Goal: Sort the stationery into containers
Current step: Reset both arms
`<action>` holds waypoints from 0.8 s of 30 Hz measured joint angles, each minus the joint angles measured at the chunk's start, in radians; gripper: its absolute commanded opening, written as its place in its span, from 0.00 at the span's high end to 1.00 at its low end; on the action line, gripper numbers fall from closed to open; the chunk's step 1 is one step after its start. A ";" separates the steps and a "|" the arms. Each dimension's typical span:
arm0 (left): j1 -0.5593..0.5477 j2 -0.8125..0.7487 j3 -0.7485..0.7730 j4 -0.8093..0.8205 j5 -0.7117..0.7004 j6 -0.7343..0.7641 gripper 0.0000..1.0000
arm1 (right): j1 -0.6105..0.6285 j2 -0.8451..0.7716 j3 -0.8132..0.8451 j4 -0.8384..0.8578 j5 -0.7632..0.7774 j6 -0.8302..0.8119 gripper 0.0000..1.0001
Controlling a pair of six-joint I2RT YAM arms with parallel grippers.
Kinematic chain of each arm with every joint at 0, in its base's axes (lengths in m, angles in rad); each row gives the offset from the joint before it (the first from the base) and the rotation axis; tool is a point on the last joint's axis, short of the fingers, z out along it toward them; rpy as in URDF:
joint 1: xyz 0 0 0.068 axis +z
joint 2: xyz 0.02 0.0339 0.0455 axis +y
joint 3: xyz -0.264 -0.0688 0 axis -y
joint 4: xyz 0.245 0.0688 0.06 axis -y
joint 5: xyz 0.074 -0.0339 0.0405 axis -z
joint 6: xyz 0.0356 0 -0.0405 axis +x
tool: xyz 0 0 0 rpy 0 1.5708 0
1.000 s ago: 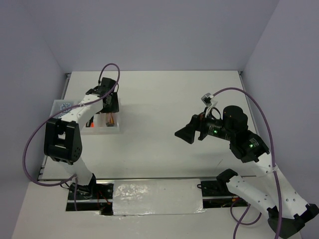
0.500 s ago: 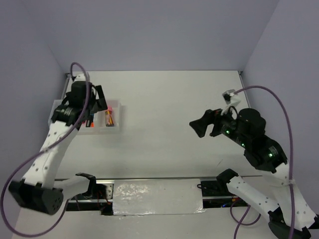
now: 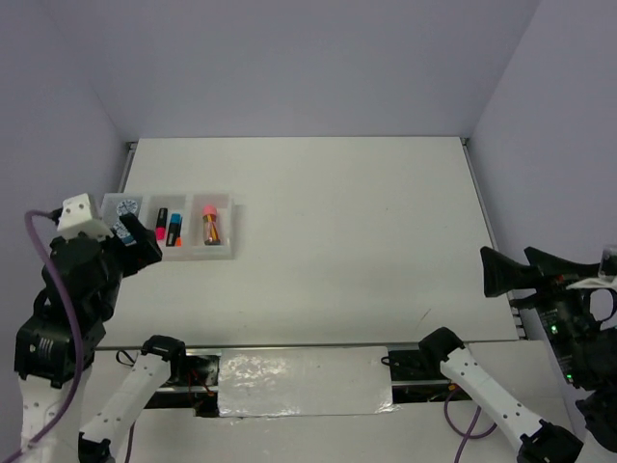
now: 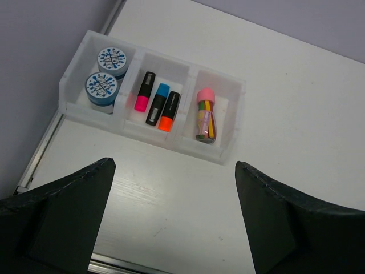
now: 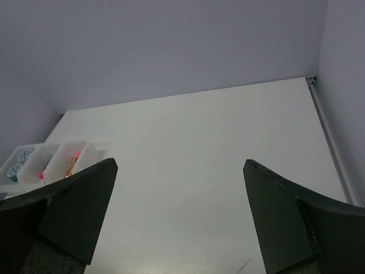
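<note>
Overhead, facing down on whole tabletop [image 3: 347, 222]; left wrist near above tray [image 4: 85, 112]; right wrist far, high, sharing tray.

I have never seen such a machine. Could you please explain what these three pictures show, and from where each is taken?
These are two robot arms bolted at the near edge of a table. One picture looks down from above and behind them; the other two come from a camera on each wrist, so the dark shapes at the bottom are that arm's own fingers. The left gripper and the right gripper are both open and hold nothing. On the table stands a white tray with three compartments: two tape rolls in one, three markers in the middle, a pink-capped tube in the third.
</note>
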 measured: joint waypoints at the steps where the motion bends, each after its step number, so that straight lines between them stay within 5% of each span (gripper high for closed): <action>1: 0.000 -0.032 -0.016 -0.001 0.001 0.000 0.01 | 0.000 -0.017 0.001 -0.013 0.002 -0.005 0.00; 8: 0.001 -0.204 -0.103 -0.074 0.027 -0.005 0.01 | 0.000 -0.098 -0.008 -0.098 -0.016 -0.020 0.00; 24: 0.002 -0.212 -0.126 -0.095 0.104 -0.032 0.01 | 0.000 -0.122 -0.215 -0.082 -0.098 0.013 0.00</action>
